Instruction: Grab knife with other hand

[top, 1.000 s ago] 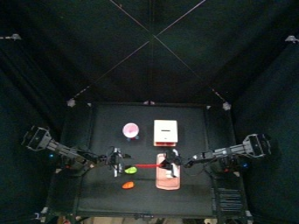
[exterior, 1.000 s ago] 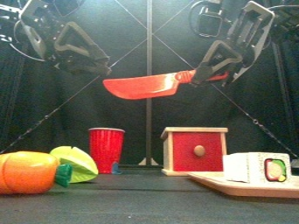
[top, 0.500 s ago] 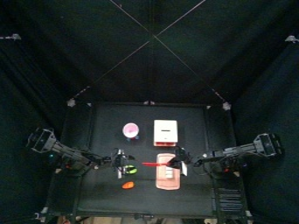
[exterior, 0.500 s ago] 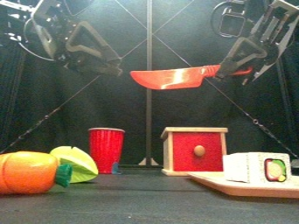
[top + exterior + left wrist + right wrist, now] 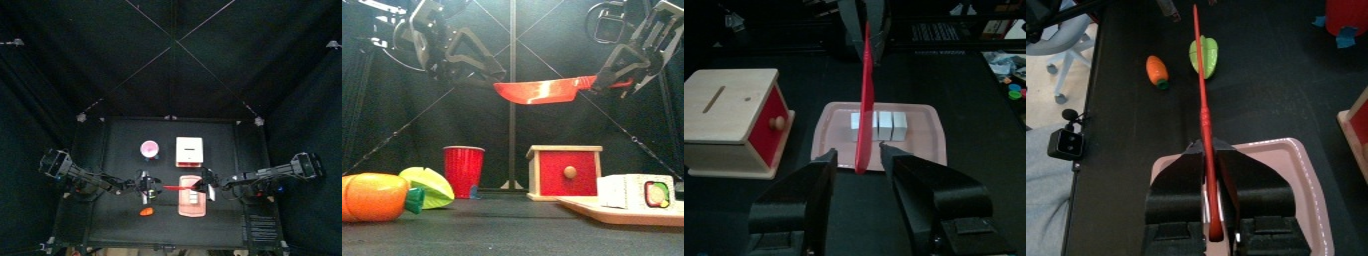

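A: Bench (image 5: 502, 232) front edge: what is sitting nearest?

B: The orange oval piece (image 5: 372, 197) and green piece (image 5: 428, 185) are lying at the front left; the pink board (image 5: 609, 212), carrying the white block (image 5: 635, 191), is sitting at the front right. Behind them the red cup (image 5: 464, 169) and the red-fronted wooden box (image 5: 564, 171) are standing mid-bench, apart from each other.

A: And above?

B: The knife (image 5: 545, 90) is hanging level in the air over the bench's middle. The right tool (image 5: 1212, 178) is pinching its handle end. The left tool (image 5: 870, 172) is standing wide, jaws on either side of the blade tip and not touching it.

A: Room for moving?

B: Black curtains (image 5: 80, 60) are closing in the back and both sides; open air is lying between knife and box top. Seen from above, the bench's rear half is holding only cup and box.
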Tool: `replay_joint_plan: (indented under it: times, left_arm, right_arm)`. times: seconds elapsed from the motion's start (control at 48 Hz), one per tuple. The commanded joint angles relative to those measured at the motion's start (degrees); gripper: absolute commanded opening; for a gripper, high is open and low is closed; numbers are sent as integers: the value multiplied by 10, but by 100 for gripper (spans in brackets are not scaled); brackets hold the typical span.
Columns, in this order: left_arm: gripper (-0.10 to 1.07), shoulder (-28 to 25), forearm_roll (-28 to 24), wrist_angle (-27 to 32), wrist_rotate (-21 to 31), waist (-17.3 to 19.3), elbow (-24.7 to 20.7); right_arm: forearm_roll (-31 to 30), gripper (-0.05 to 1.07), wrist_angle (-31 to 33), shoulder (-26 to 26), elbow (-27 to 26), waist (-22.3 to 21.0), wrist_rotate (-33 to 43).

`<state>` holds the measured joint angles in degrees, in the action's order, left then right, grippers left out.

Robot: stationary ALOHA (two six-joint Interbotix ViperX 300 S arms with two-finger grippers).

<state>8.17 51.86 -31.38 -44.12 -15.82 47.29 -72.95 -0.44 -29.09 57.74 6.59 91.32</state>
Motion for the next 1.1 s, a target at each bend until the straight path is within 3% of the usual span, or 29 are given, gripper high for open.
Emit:
replay_joint_plan:
  times: [0.0,0.271,0.458,0.729,0.938,1.083]
  left_arm:
    - [77,2,1,-4,15,4,-17]
    - [74,5,-42,9,122,27,-2]
    - [74,7,-112,30,203,43,7]
    - [74,25,-234,11,316,60,33]
    - [74,33,-298,-11,373,63,52]
    - [74,32,-316,-19,383,70,56]
  right_arm:
    - [-1,39,0,-9,-5,-1,-1]
    - [-1,39,4,-9,-4,-2,-2]
    - [-3,39,3,-9,-4,-2,-1]
    - [-4,39,4,-9,-3,-2,-1]
    - [-4,39,3,-9,-3,-4,-1]
    - [-4,39,4,-9,-3,-4,-1]
